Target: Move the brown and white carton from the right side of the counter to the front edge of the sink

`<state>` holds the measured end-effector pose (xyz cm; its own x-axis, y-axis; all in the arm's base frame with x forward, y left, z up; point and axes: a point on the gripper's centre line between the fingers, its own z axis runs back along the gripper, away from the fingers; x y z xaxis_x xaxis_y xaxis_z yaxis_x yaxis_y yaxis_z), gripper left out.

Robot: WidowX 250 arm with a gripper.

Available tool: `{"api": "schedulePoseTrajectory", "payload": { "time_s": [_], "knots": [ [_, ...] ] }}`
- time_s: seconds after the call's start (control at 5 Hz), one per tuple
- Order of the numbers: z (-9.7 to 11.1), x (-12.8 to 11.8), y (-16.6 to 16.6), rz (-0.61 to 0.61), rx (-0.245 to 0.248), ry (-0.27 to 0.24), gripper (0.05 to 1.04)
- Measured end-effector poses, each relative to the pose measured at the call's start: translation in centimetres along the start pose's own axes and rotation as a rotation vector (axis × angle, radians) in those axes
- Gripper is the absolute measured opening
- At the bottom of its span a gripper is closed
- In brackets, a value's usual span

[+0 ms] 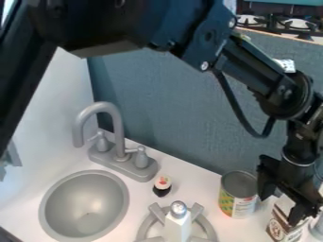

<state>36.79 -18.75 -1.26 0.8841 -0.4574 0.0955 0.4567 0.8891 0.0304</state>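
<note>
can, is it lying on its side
No, the can stands upright on the counter, its round top facing up.

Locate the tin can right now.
Camera view, lower right of the image: the tin can stands on the white counter, immediately image-left of the gripper and the brown-and-white carton.

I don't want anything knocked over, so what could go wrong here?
The gripper is right at the brown-and-white carton, so it might tip it. The can stands close by, so a sideways bump could knock it. The white bottle stands on the stove burner and might topple if hit.
</note>
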Motion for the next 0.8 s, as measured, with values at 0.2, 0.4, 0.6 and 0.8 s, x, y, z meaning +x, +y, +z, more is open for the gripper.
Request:
{"api": "schedulePoseTrajectory", "payload": {
  "time_s": [0.2,0.4,0.6,0.8],
  "knots": [
    [-0.4,0.5,-0.2,-0.005,-0.020,-0.004,1.001],
    [-0.7,0.7,-0.5,-0.018,-0.052,-0.005,1.001],
    [-1.4,1.2,0.1,-0.015,-0.052,0.000,1.001],
    [-1.9,1.7,0.5,-0.007,-0.031,0.011,1.001]
  ]
}}
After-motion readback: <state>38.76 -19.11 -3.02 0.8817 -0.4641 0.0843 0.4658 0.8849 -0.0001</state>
